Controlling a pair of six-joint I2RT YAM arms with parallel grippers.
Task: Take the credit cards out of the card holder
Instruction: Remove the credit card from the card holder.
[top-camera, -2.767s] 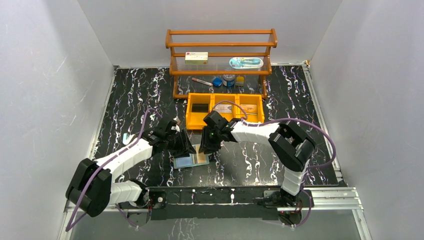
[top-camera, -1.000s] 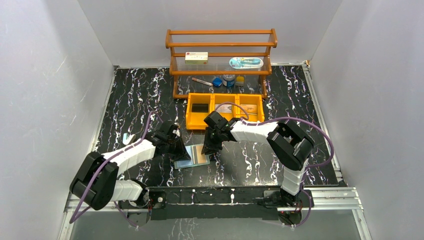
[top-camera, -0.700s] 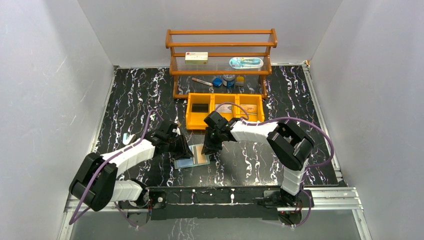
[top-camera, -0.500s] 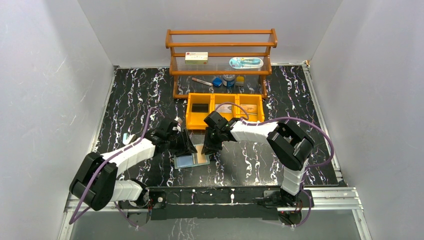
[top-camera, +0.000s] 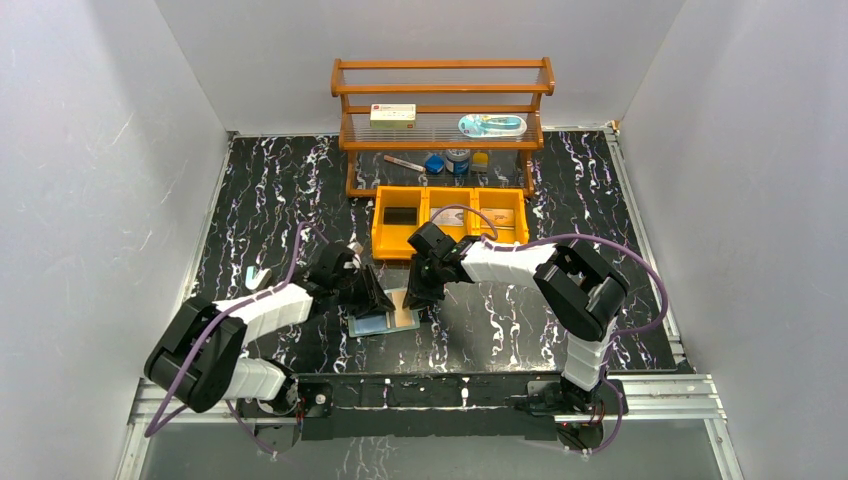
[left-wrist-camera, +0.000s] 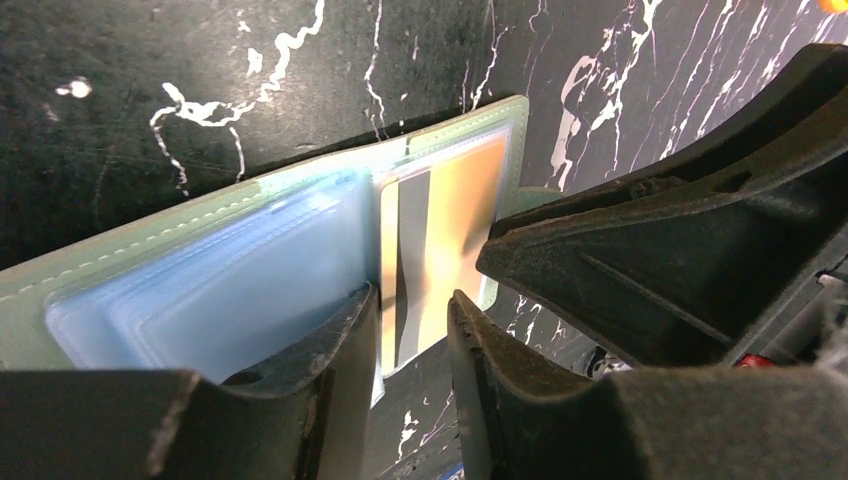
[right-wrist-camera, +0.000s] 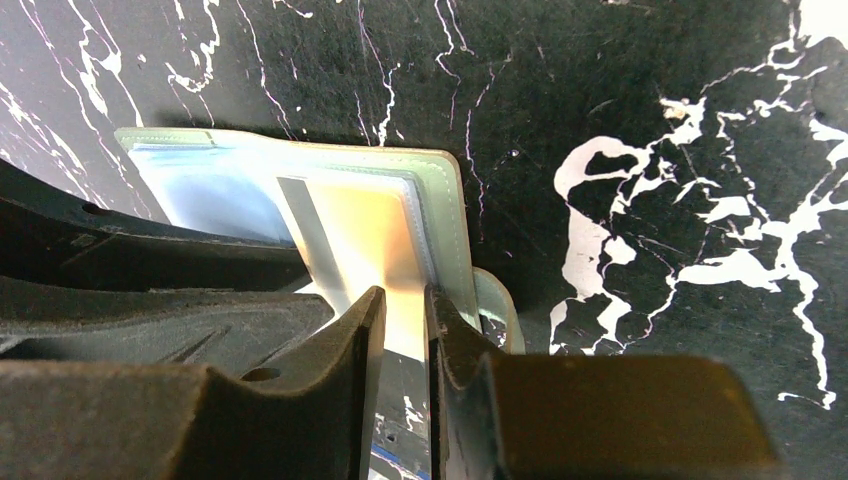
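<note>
The sage-green bifold card holder (top-camera: 375, 324) lies open and flat on the black white-veined bench (top-camera: 280, 190), just ahead of the arm bases. Its long axis runs left to right, with the fold going near to far. Its pale blue pockets fill the left half. An orange-tan plastic card with a grey stripe (left-wrist-camera: 460, 210) sits in the right half, its long axis near to far and the stripe along its left side. The small snap tab (right-wrist-camera: 497, 305) sticks out of the holder's right edge.

The left tool (left-wrist-camera: 411, 310) stands over the fold with its fingers a narrow gap apart and the card's face showing between them. The right tool (right-wrist-camera: 405, 295) is likewise slightly parted over the card. Neither is clamped on anything; whether the tips touch cannot be told.

A second ago the left tool was over the holder's left half. The right arm has not shifted.

Beyond is an orange three-compartment plastic bin (top-camera: 388, 246) with a dark card (top-camera: 400, 215) in its left compartment. Behind it, a wooden rack (top-camera: 440, 88) carries a white oblong box (top-camera: 392, 116) whose red label is too small to read.
</note>
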